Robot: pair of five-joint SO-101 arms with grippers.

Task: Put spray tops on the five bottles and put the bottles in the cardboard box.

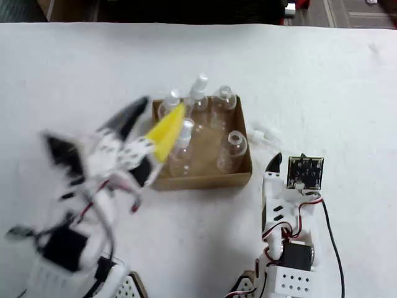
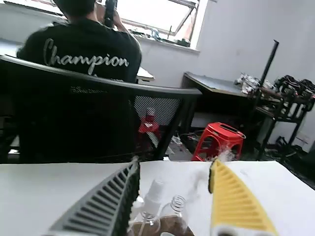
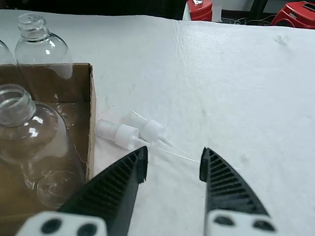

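Note:
The cardboard box (image 1: 205, 181) stands mid-table with several clear bottles upright in it. Three carry white spray tops (image 1: 199, 85); two, bottle (image 1: 224, 98) and bottle (image 1: 235, 144), have bare necks. My left gripper (image 1: 164, 104) hovers open over the box's left side, with yellow and dark fingers. Between those fingers a topped bottle (image 2: 154, 191) and a bare-necked bottle (image 2: 177, 202) show below my left gripper (image 2: 173, 166). Two loose spray tops (image 3: 133, 130) lie on the table beside the box's right wall. My right gripper (image 3: 173, 160) is open just short of them, holding nothing.
White table all round the box. The right arm's base (image 1: 288, 267) and the left arm's base (image 1: 68, 261) sit at the near edge. Beyond the far edge are a black chair (image 2: 98, 118) and a red stool (image 2: 219, 140).

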